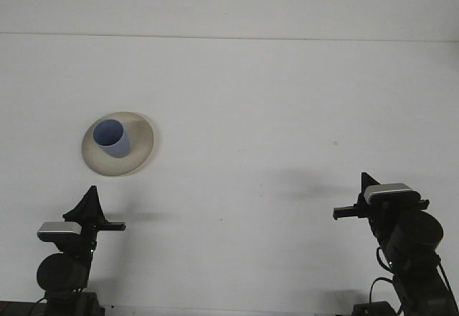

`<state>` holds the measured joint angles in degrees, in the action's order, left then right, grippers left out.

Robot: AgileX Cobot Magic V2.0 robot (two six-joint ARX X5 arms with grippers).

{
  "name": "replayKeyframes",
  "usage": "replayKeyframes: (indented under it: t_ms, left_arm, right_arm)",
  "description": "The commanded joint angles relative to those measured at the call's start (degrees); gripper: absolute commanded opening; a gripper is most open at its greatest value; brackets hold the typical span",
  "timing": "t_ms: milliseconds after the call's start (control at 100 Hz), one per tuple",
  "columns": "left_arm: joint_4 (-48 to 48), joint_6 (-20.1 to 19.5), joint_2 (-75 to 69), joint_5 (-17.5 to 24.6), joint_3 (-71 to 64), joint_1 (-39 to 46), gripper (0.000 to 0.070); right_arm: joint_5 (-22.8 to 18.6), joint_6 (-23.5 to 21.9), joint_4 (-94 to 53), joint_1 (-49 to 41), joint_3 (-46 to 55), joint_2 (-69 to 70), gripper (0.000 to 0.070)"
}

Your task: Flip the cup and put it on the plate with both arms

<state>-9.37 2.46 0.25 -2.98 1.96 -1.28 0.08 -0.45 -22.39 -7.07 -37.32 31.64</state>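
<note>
Cup (pixel 112 137) upright on plate (pixel 140 148)

Two arms, both matte black w/ grey-silver parts. Left arm (pixel 64 269): round black joint housing low down, a flat silver-grey block w/ rounded ends on top of it, approx. box shaped. Above that the left tool (pixel 90 205) shows as a black triangular fin coming to a point, plus a thin black bar sticking out sideways. Right arm (pixel 409 248): bigger round black housing, slightly glossy, same kind of silver-grey block on top. Right tool (pixel 362 194): short black pointed fin and a black bar w/ a squared end. Black cables loop beside the right arm's base. No markings or screws legible.
</note>
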Motion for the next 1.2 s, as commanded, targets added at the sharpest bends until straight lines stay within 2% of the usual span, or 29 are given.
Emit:
replayKeyframes:
  t_ms: [0, 520, 840, 1190]
  left_arm:
    - [-0.6, -0.2, -0.1, 0.3, -1.1, 0.0, 0.0012]
    - [-0.6, -0.2, -0.1, 0.3, -1.1, 0.0, 0.0012]
    - [-0.6, -0.2, -0.1, 0.3, -1.1, 0.0, 0.0012]
    - [-0.6, -0.2, -0.1, 0.3, -1.1, 0.0, 0.0012]
  right_arm:
    - [0.0, -0.8, 0.6, -0.1, -0.6, 0.2, 0.0]
    - [0.2, -0.8, 1.9, 0.1, 0.3, -3.3, 0.0]
    - [0.1, -0.8, 13.2, 4.6, 12.1, -16.8, 0.0]
    - [0.2, -0.8, 16.5, 7.5, 25.2, -31.5, 0.0]
